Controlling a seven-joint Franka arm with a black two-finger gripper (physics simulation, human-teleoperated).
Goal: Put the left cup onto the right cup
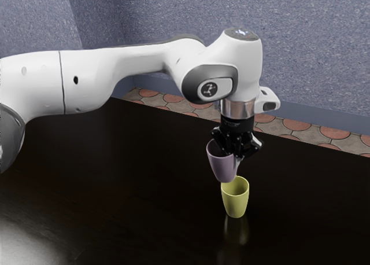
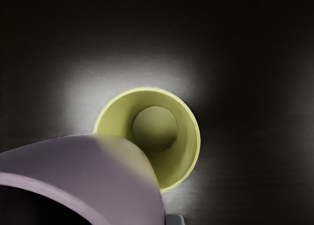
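A purple cup (image 1: pixel 221 164) hangs in the air, tilted, with my gripper (image 1: pixel 234 152) shut on its rim. Its lower end sits just above the rim of a yellow-green cup (image 1: pixel 235 197), slightly toward the exterior view's left of it. The yellow-green cup stands upright on the dark table (image 1: pixel 115 190). In the wrist view the purple cup (image 2: pixel 83 176) is large and close under my hand, covering part of the yellow-green cup's (image 2: pixel 162 136) open mouth, whose round bottom shows inside.
The dark glossy table stretches wide around the cups. Its far edge runs along a tiled floor (image 1: pixel 300 126) and a blue-grey wall (image 1: pixel 300 39) behind. My white arm (image 1: pixel 115 74) reaches in from the exterior view's left.
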